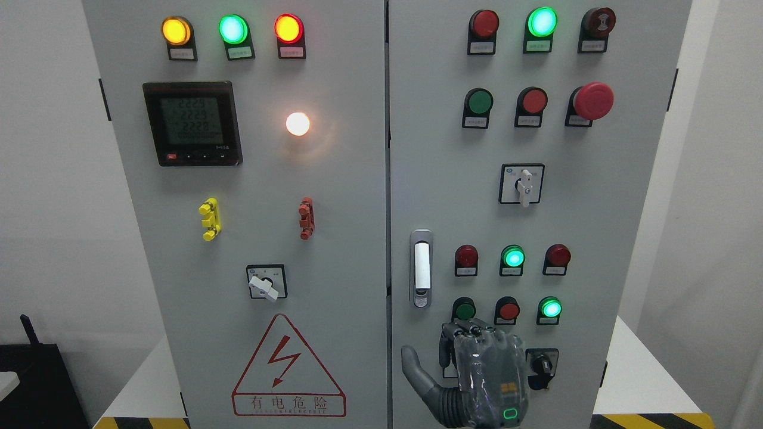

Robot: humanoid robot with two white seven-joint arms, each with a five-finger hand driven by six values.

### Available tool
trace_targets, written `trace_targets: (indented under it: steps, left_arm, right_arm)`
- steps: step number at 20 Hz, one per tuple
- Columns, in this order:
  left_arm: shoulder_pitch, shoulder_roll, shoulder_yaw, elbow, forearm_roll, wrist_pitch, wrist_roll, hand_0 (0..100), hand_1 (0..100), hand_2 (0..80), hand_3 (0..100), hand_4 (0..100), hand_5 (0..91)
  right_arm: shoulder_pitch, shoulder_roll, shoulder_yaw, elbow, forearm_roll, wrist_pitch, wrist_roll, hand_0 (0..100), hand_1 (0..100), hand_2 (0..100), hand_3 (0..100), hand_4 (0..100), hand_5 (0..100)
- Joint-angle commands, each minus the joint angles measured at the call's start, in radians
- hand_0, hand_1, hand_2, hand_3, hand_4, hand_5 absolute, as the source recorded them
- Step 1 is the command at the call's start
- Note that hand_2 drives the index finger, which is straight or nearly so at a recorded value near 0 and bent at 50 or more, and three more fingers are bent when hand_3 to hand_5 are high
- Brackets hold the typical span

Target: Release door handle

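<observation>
Right hand (477,372) hangs empty below upright, vertical door handle (421,268).

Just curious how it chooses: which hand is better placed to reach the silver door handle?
The right hand. It hangs just below the door handle on the right-hand door, not touching it and holding nothing. The left hand is not in view.

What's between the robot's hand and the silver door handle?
Nothing. In the head view, only bare grey door panel lies between the right hand and the door handle above it. The hand is off the handle, holding nothing.
</observation>
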Motion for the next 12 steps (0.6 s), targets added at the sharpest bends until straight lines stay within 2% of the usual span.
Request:
trace_targets:
  steps: [1,5,12]
  left_arm:
    - [0.0,0.0,-0.014,0.02,0.0,0.0,-0.001,12,39,0.0,0,0,0.0]
    - [0.0,0.0,-0.014,0.02,0.0,0.0,-0.001,12,39,0.0,0,0,0.0]
    - [0.0,0.001,-0.014,0.02,0.0,0.0,-0.001,12,39,0.0,0,0,0.0]
  right_arm:
    - [-0.038,0.003,0.009,-0.013,-0.001,0.0,0.008,24,61,90,100,94,100]
    - [-0.079,0.003,0.006,-0.01,-0.002,0.008,0.031,25,60,90,100,94,100]
    - [-0.114,0.009,0.006,0.006,-0.012,0.014,0.036,27,57,90,100,94,100]
